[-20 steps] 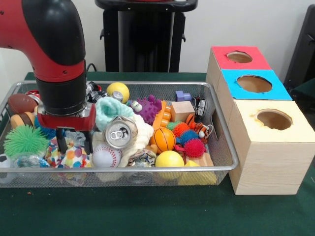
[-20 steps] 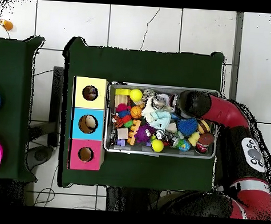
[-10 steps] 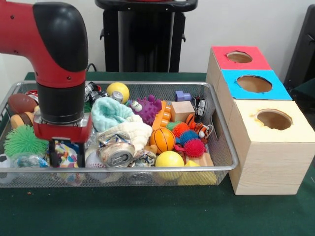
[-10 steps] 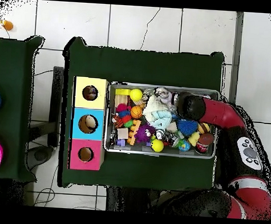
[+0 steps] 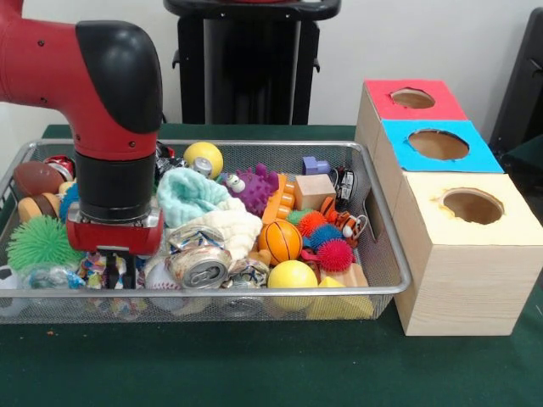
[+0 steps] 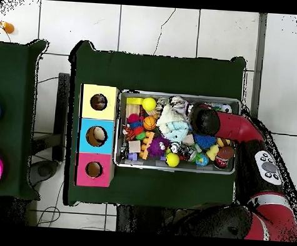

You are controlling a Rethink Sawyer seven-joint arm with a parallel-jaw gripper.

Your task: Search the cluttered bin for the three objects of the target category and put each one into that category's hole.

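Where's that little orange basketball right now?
In the front view, the basketball sits in the wire bin, right of the middle, just above the yellow ball and left of the spiky pink ball.

The wire bin (image 5: 386, 246) is packed edge to edge, the crushed can (image 5: 197, 264) and baseball (image 5: 158, 273) crowding the arm (image 5: 114, 153), while the three box holes (image 5: 472, 205) stand unobstructed.
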